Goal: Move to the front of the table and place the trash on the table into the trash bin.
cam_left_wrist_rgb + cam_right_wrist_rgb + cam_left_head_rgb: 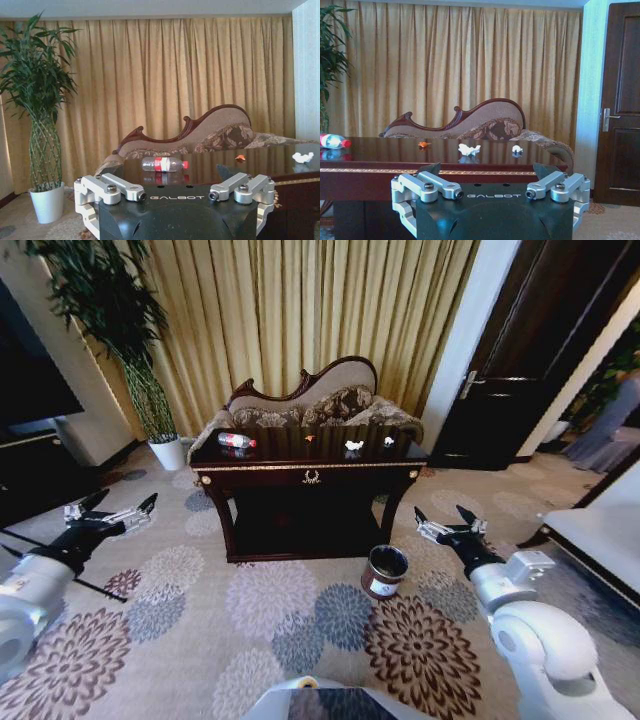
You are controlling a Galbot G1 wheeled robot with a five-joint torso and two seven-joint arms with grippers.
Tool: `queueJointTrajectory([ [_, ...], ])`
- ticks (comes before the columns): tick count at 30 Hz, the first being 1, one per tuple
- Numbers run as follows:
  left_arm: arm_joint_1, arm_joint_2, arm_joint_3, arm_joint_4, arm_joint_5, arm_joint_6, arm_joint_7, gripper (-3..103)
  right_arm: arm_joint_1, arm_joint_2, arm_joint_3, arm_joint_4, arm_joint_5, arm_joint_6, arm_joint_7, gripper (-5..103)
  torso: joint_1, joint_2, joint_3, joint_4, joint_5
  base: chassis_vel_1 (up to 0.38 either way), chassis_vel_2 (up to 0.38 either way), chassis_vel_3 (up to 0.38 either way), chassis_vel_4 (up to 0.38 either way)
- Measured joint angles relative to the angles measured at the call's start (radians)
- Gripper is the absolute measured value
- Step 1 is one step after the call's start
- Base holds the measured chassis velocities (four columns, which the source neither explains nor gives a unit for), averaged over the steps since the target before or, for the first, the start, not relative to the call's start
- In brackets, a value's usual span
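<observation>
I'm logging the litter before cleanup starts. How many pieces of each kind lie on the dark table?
Clear plastic bottle with red label: 1
Tiny orange scrap: 1
Crumpled white paper pieces: 2
Total: 4, all on the dark glossy wooden table.

Quick count: one table, one plastic bottle, one orange scrap, two crumpled white paper bits, one trash bin, one sofa, one potted plant, two end effectors.
</observation>
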Motion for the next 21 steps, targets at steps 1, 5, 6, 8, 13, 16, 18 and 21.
queueJointTrajectory([
  [1, -0.001, 0.000, 0.002, 0.000, 0.001, 0.000, 0.000, 100, 0.000, 0.001, 0.000, -0.001, 0.000, 0.000, 0.000, 100, 0.000, 0.000, 0.000, -0.0001, 0.0000, -0.222, 0.206, 0.252, -0.249],
  [5, -0.003, 0.000, 0.010, 0.001, 0.007, -0.001, 0.000, 100, 0.001, 0.004, -0.001, -0.003, -0.002, 0.000, -0.002, 100, 0.000, 0.000, 0.000, -0.0003, 0.0001, -0.229, 0.212, 0.231, -0.254],
  [6, -0.003, 0.000, 0.010, 0.001, 0.007, -0.001, 0.000, 100, 0.001, 0.004, -0.001, -0.003, -0.002, 0.000, -0.002, 100, 0.000, 0.000, 0.000, -0.0003, 0.0001, -0.225, 0.215, 0.225, -0.247],
  [8, -0.004, 0.000, 0.014, 0.003, 0.011, -0.001, 0.000, 100, 0.000, 0.005, -0.001, -0.005, -0.004, 0.000, -0.003, 100, 0.000, 0.000, 0.000, -0.0003, -0.0002, -0.209, 0.220, 0.224, -0.234],
  [13, -0.005, -0.001, 0.016, 0.003, 0.012, -0.002, 0.000, 100, 0.000, 0.007, -0.001, -0.005, -0.005, 0.000, -0.004, 100, 0.000, 0.000, 0.000, -0.0002, 0.0002, -0.206, 0.209, 0.204, -0.209],
  [16, -0.005, -0.001, 0.017, 0.003, 0.012, -0.002, 0.001, 100, 0.000, 0.009, -0.005, -0.006, -0.010, 0.003, -0.004, 100, 0.000, 0.000, 0.000, -0.0004, -0.0002, -0.237, 0.210, 0.204, -0.231],
  [18, -0.005, -0.002, 0.018, 0.003, 0.012, -0.002, 0.001, 100, 0.000, 0.010, -0.007, -0.006, -0.011, 0.005, -0.004, 100, 0.000, 0.000, 0.000, -0.0003, -0.0004, -0.234, 0.233, 0.203, -0.239],
  [21, -0.004, -0.003, 0.018, 0.003, 0.013, -0.002, 0.001, 100, 0.000, 0.011, -0.010, -0.006, -0.013, 0.005, -0.004, 100, 0.000, 0.000, 0.000, 0.0002, -0.0002, -0.207, 0.277, 0.222, -0.235],
])
